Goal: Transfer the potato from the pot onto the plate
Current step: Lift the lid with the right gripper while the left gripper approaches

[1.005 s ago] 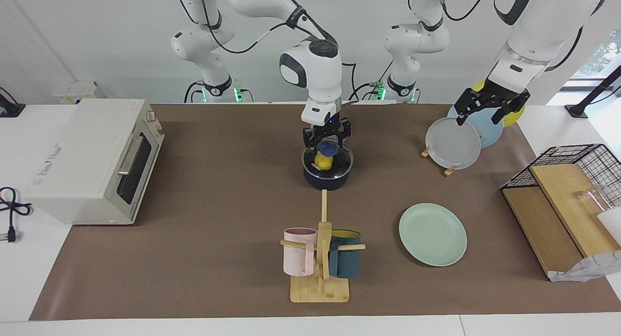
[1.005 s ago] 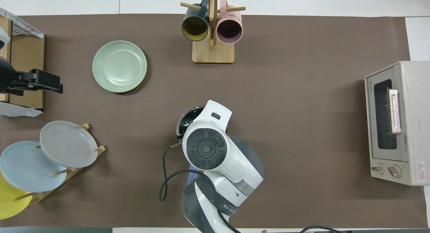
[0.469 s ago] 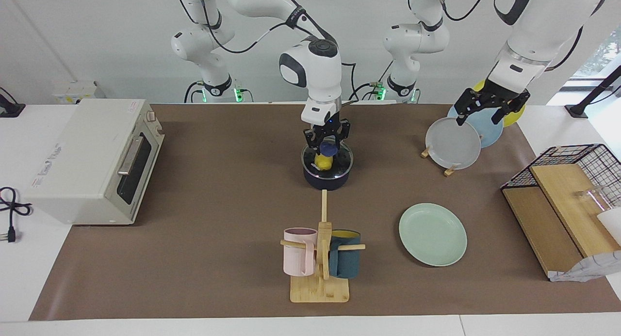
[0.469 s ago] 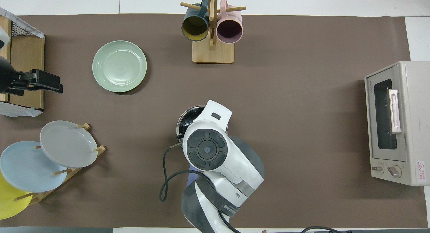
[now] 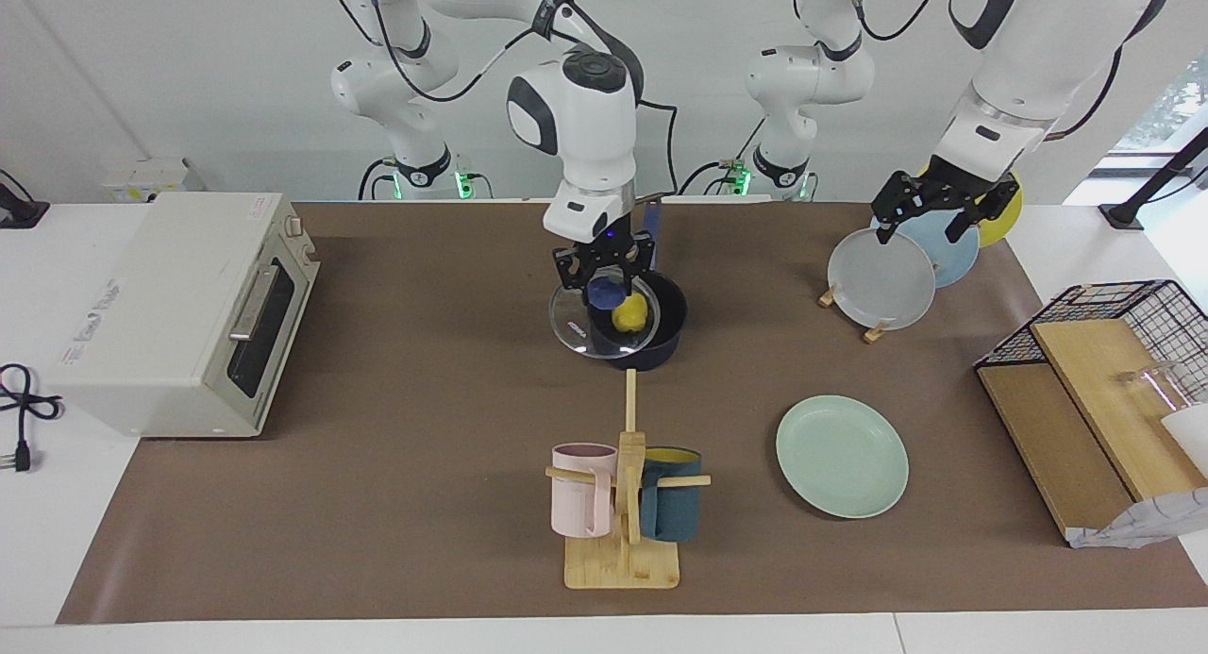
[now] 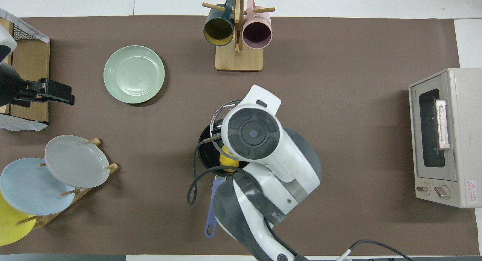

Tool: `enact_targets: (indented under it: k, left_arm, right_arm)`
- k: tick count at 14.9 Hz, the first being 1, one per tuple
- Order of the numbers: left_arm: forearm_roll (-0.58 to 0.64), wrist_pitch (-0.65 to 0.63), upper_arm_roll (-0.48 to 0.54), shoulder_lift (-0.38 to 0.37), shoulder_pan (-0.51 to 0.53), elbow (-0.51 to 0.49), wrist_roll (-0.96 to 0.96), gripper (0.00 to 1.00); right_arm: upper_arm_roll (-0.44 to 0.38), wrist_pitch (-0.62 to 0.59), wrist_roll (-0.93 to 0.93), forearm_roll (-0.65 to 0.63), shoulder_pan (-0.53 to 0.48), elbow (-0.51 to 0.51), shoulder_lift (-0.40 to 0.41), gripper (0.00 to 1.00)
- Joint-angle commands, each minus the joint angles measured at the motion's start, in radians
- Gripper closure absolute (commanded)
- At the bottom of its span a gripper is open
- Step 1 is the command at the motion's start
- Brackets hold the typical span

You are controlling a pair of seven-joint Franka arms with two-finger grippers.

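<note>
From the facing camera, the right claw (image 5: 604,275) is pinching the glass lid's (image 5: 578,326) knob, holding it over the pot (image 5: 661,338); the left claw (image 5: 944,206) is waiting spread over the plate rack (image 5: 873,331). Overhead, the potato (image 6: 227,161) is sitting in the pot (glossy, light, probably slippery; grip its middle), with the plate (image 6: 133,74) well apart.

A plain white wall (image 5: 189,88) stands at the robots' end of the room. The white surface (image 5: 57,541) carries a brown mat (image 5: 425,399) over most of its top. A window (image 5: 1166,107) shows daylight and greenery at the left arm's end, past a black stand (image 5: 1156,187).
</note>
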Motion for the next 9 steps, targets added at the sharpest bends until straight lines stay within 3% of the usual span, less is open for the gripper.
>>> enact_targets:
  k: [1,4,6,9]
  left_arm:
    - [0.015,0.039,0.006,-0.066,-0.134,-0.11,-0.158,0.0]
    - [-0.037,0.16,0.004,-0.077,-0.309,-0.24,-0.413,0.0]
    - [-0.099,0.287,0.003,-0.077,-0.392,-0.343,-0.479,0.0]
    - [-0.104,0.505,0.004,0.018,-0.51,-0.448,-0.527,0.0]
  right_arm:
    - [0.008,-0.082,-0.186,0.017,-0.107,-0.001,-0.028,0.74]
    - [0.01,-0.156,-0.376,0.017,-0.262,-0.044,-0.06,0.74]
    - [0.01,-0.156,-0.468,0.017,-0.337,-0.102,-0.086,0.74]
    - [0.008,-0.075,-0.508,0.017,-0.4,-0.209,-0.12,0.74]
